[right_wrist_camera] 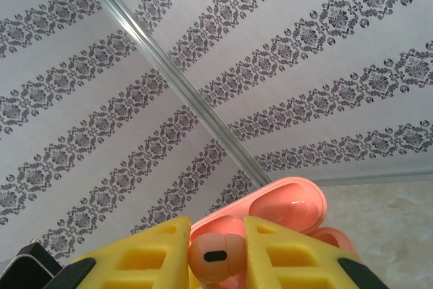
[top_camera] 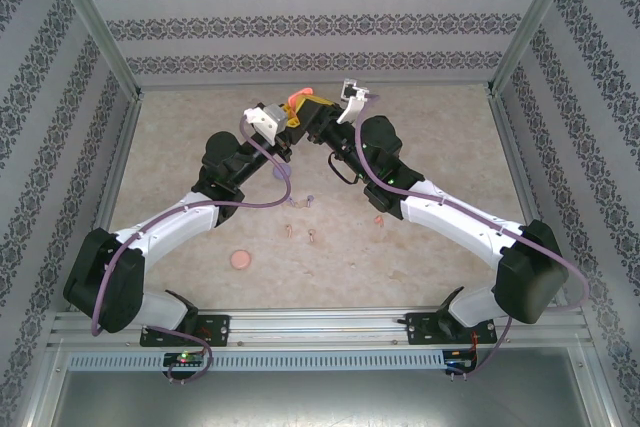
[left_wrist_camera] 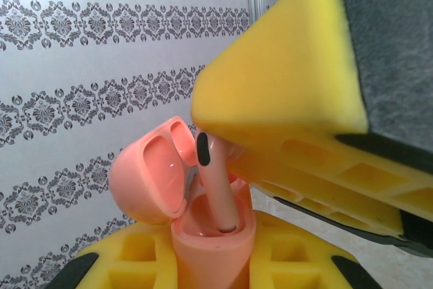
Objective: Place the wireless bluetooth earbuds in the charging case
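Top view: both arms meet at upper centre, above worktop (top_camera: 200, 147). Left pincer (top_camera: 298, 112) and right pincer (top_camera: 318, 115) nose to nose, charging case (top_camera: 297, 97) at their tips. Loose earbuds (top_camera: 312, 237) lie mid-frame, well apart from case.

Left wrist: left pincer clamped on case body, bottom centre. Lid (left_wrist_camera: 145, 174) hinged open, lower left. Coral earbud (left_wrist_camera: 218, 184) stem-down, tip inside well, leaning.

Right wrist: right pincer grips earbud head, bottom centre; lid just behind.

We judge the step to be seating the bud, not yet home. Next move calls for straightening the stem, pressing down, then releasing.
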You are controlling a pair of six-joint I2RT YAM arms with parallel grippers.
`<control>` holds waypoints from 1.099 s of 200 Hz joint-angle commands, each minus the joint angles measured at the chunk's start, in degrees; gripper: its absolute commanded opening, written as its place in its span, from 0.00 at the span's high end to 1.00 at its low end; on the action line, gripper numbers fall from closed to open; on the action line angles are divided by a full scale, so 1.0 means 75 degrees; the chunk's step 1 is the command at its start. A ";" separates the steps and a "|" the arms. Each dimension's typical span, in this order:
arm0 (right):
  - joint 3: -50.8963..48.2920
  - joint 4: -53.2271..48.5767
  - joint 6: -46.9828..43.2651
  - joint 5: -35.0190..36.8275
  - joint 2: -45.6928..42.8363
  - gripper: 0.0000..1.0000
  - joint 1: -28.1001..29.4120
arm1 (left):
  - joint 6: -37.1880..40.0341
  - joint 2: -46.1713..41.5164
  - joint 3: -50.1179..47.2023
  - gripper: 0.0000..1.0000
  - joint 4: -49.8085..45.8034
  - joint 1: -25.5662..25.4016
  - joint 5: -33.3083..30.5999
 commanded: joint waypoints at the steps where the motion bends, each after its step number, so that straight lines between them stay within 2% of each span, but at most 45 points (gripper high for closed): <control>1: -0.0027 0.0186 0.0103 -0.0111 0.0198 0.76 0.0090 | -0.0103 0.0046 0.0300 1.00 0.0391 -0.0138 0.0028; 100: 0.0017 0.0534 -0.0084 -0.0121 0.0528 0.77 0.0088 | -0.0095 0.0032 0.0280 1.00 0.0410 -0.0171 0.0153; 164: -0.0311 0.1182 0.0302 0.0232 0.0553 0.78 0.0131 | -0.0182 -0.0080 0.0187 1.00 0.0540 -0.0196 0.0202; 220: -0.0335 0.0783 -0.0379 0.0246 0.0467 0.78 0.0306 | -0.0335 -0.0345 0.0145 1.00 0.0676 -0.0206 0.0545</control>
